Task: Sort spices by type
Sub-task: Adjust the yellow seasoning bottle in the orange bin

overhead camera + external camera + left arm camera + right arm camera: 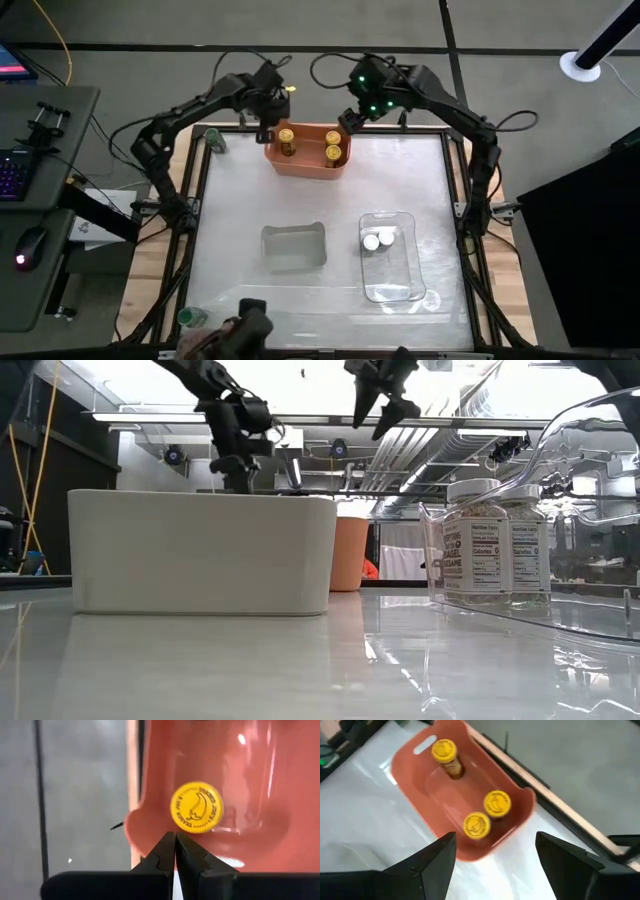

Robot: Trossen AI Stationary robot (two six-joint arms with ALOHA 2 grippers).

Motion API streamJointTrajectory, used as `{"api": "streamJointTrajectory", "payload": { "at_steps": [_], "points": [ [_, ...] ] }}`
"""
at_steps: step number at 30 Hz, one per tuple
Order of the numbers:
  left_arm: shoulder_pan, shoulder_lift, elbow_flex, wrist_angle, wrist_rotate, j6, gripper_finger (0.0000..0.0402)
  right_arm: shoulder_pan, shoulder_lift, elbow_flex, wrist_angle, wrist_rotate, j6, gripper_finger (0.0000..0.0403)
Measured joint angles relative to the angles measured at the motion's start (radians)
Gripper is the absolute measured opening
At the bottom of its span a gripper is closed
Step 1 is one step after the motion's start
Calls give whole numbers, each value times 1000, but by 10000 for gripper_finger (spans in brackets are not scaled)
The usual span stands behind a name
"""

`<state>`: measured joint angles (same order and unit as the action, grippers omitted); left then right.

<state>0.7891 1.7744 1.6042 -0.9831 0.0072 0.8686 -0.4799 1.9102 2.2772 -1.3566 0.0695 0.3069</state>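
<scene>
Three yellow-capped spice jars [333,152] [497,802] stand upright on their bases in the orange bin [305,163] at the table's far edge. Two white-capped jars [378,240] [475,540] stand in the clear tray [392,285]. One green-capped jar [213,138] stands by the far left corner, another [190,318] by the near left corner. My left gripper [266,130] [175,840] is shut and hovers over the bin's left end beside one yellow cap [196,807]. My right gripper [347,122] [495,855] [380,410] is open above the bin's right end.
A grey-white tray [294,247] [200,550] sits mid-table, left of the clear tray. A dark device [248,322] stands at the near edge. The orange bin [348,553] shows behind the white tray in the low view. Bare table lies between the bin and both trays.
</scene>
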Motion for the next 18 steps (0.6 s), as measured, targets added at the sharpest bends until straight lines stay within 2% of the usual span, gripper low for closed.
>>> {"api": "streamJointTrajectory", "payload": {
  "at_steps": [5,12,18],
  "points": [
    [-4,77,21,-65,3,76,0,21,-10,0,2,47,2,268],
    [-20,112,20,-61,-65,53,0,45,-10,-1,14,70,-2,268],
    [-37,115,20,-33,-69,24,0,49,-10,-1,15,76,-2,268]
  ]
}}
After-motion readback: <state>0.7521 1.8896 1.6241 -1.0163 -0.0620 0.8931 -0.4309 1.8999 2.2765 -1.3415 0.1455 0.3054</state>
